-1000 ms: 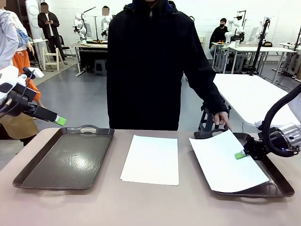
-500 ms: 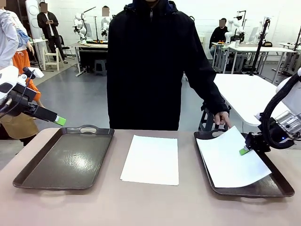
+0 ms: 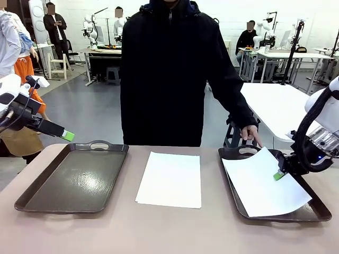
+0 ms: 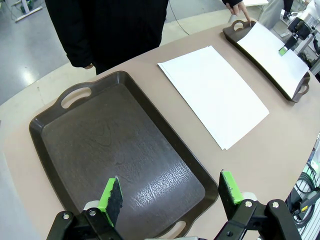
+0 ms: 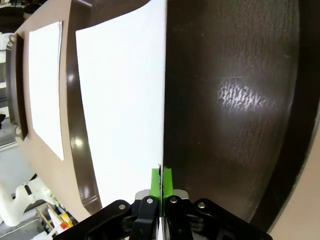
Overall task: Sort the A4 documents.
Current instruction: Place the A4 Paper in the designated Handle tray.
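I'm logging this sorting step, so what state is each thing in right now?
Left pincer: open, above the left tray.
Right pincer: shut on the held sheet.
Held sheet: over the right tray, one edge pinched.
Middle sheet: flat on the table, between the trays.
Left tray: empty.
Right tray: person's hand at its far handle.

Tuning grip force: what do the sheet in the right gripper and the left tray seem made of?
Held sheet: thin matte white paper, seemingly; it bows where pinched. Left tray: probably dark brown plastic, semi-gloss; glare on its grained floor.
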Robot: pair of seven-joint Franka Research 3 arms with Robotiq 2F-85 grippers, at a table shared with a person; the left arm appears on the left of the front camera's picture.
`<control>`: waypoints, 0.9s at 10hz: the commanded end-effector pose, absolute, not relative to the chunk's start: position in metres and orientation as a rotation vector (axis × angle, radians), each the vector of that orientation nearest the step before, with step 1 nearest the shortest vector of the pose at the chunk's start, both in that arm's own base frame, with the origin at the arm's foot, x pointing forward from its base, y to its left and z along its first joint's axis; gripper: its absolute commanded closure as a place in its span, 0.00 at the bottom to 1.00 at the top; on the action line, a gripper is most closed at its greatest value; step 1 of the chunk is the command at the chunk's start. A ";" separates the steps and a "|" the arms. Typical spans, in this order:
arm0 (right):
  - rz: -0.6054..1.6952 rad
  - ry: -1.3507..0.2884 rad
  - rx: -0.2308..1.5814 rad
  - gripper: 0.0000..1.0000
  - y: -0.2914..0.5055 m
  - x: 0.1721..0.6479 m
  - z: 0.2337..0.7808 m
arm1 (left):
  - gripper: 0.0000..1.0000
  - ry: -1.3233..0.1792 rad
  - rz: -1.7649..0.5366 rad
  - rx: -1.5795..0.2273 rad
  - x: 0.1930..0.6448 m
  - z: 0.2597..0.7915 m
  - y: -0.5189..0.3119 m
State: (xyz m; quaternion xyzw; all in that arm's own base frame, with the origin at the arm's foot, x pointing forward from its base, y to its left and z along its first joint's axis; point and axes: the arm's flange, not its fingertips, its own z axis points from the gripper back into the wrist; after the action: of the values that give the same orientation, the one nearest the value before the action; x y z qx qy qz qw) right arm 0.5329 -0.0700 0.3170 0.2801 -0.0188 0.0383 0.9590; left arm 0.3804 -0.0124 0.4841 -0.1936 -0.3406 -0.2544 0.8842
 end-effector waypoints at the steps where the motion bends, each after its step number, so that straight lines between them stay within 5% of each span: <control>1: 0.035 -0.061 0.516 0.99 -0.069 0.531 0.319 | 0.00 -0.711 -0.531 -0.409 0.381 0.482 -0.011; 6: -0.041 -0.114 0.510 0.96 -0.070 0.528 0.322 | 0.00 -0.711 -0.531 -0.409 0.381 0.482 -0.011; 9: -0.030 -0.135 0.482 0.61 -0.068 0.527 0.329 | 0.00 -0.711 -0.531 -0.409 0.381 0.482 -0.011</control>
State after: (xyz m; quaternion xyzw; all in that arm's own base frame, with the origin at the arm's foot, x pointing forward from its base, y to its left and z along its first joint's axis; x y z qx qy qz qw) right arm 0.5340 -0.0737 0.3290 0.2488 -0.0579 -0.0019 0.9668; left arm 0.3804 -0.0124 0.4841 -0.1936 -0.3406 -0.2544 0.8842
